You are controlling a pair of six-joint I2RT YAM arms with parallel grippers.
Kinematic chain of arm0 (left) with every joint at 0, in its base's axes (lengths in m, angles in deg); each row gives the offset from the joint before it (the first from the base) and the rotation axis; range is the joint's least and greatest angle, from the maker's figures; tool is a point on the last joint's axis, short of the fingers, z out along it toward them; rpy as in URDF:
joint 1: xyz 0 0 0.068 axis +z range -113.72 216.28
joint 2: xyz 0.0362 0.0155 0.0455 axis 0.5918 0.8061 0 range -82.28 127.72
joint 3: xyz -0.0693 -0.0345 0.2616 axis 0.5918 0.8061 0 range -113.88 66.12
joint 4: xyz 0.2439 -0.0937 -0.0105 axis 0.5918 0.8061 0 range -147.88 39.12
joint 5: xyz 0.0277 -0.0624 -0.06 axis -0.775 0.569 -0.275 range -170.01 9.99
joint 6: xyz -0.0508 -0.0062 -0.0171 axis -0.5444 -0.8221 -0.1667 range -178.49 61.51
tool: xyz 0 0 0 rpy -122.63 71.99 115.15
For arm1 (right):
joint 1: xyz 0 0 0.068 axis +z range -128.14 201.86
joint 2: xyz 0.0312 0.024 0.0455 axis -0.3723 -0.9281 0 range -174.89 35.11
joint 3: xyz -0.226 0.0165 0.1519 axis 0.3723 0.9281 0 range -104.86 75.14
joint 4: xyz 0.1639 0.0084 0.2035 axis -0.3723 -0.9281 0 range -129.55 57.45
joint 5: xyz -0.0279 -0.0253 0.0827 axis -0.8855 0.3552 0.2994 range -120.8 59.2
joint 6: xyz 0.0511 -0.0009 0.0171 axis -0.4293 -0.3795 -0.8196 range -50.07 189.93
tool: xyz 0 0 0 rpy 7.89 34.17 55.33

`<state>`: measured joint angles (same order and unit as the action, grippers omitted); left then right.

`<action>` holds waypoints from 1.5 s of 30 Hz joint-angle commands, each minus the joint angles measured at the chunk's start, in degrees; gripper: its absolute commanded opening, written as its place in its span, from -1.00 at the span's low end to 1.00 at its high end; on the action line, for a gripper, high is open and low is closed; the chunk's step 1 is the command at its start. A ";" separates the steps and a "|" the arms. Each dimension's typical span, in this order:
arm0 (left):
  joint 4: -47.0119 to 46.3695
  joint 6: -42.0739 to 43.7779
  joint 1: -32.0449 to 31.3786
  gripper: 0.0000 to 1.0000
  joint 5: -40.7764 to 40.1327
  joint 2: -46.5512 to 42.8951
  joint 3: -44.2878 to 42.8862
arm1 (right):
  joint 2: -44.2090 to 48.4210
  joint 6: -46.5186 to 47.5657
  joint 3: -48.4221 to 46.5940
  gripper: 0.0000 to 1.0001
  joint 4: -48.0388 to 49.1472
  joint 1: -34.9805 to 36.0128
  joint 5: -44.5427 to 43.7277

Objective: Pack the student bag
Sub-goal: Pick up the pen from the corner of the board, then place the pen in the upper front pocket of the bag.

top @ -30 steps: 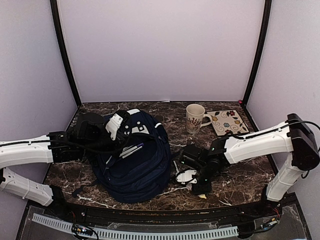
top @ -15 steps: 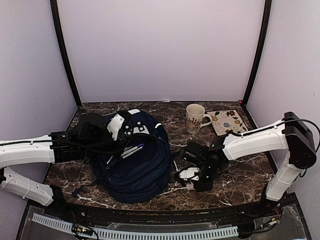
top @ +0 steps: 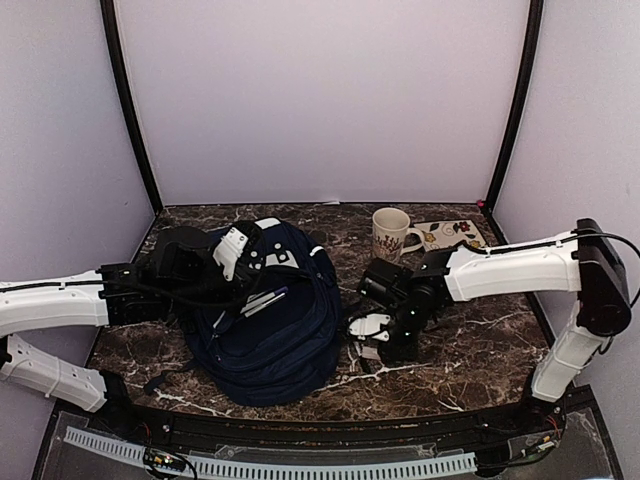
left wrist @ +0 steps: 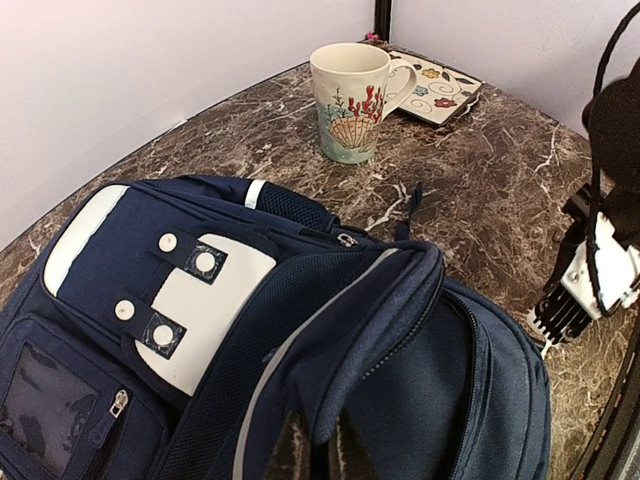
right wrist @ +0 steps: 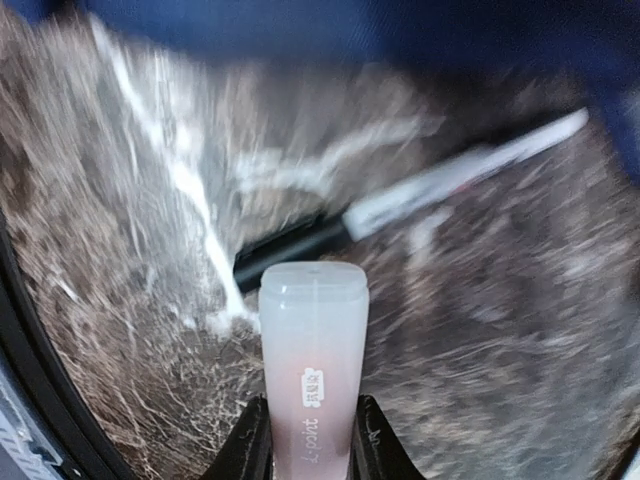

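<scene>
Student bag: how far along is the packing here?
Done: pens show inside the student bag, whose flap the left gripper pinches open. In hand: the right gripper clamps a pinkish tube. Left: a black-and-white marker on the table, perhaps the mug.

left arm (top: 45, 305), right arm (top: 515, 272): white link shells, black joint housings, black cable runs. right gripper (right wrist: 310, 445): black fingers, white side plate.

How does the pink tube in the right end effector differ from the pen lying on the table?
The tube is thick, pale pink and translucent with a frosted cap; the pen is thin, black and white. The tube is pinched in the right end effector; the pen lies free on the marble table. Both are long, narrow items outside the student bag.
</scene>
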<state>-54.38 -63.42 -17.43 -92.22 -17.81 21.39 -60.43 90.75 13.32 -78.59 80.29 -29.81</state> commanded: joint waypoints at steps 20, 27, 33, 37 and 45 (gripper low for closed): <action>-2.38 1.03 0.56 -1.00 1.58 -4.87 -5.04 | -11.54 28.97 -26.58 -0.63 21.59 18.25 -24.83; -1.93 0.75 0.60 -1.00 2.39 -5.92 -4.56 | -18.38 38.70 -27.58 -0.61 35.10 19.52 -33.31; -1.51 0.90 0.55 -1.00 1.56 -7.21 -4.17 | -22.20 42.84 -25.54 -0.40 45.01 19.44 -36.92; -1.24 0.60 0.58 -1.00 1.41 -7.68 -3.70 | -22.74 45.98 -24.05 -0.03 52.98 19.00 -40.84; -0.37 0.86 0.62 -1.00 -0.06 -7.77 -3.52 | -14.51 31.36 -26.23 -0.01 36.58 19.85 -30.91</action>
<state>-49.09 -62.55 -17.10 -90.86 -22.40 19.86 -80.96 130.48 -11.11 -36.08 99.61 -65.56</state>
